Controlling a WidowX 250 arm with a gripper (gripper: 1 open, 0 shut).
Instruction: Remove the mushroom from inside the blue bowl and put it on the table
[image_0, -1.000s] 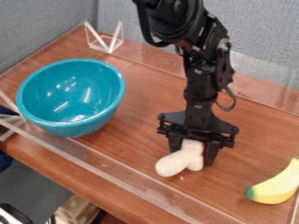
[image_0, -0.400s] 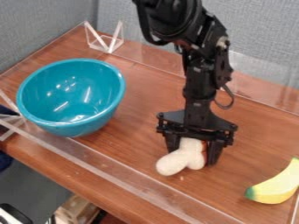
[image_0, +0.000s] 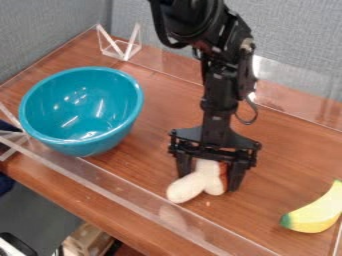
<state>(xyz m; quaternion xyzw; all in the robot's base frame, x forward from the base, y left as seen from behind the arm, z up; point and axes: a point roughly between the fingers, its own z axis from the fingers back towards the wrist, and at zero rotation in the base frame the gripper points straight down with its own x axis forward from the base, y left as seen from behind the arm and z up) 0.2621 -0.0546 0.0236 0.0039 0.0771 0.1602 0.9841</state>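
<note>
Gripper (image_0: 210, 169) points straight down at the table, its two black fingers (image_0: 181, 163) closed in around the mushroom. It sits snugly betw. them.

What just changed: a sec ago the fingers were already around the mushroom, close to the tabletop. Now they're still around it, and the whole gripper has shifted a little to the left in the camera view. The mushroom seems to have moved left w/ it.

The mushroom (image_0: 194, 184) lies on its side on the table (image_0: 147, 120), between the fingers. Its thick cream stem points toward the near-left. The reddish-brown cap is mostly hidden behind the right finger, so only a sliver shows. The fingers seem to be touching it.

Meaning for the task, as a judgement: the mushroom is out of the bowl and resting on the wood, seemingly still held. Placing step isn't done yet. What's left is prob. lifting and placing the mushroom, which could roll, being rounded.

Containers: the blue bowl (image_0: 82, 108) sits upright at the left, well apart from the gripper. Its glossy inside is bare, only light reflections, no objects in it.

Further out: a yellow banana (image_0: 317, 209) lies at the right edge of view, near the front wall, apart from the mushroom. Low clear walls (image_0: 160, 222) edge the table.
</note>
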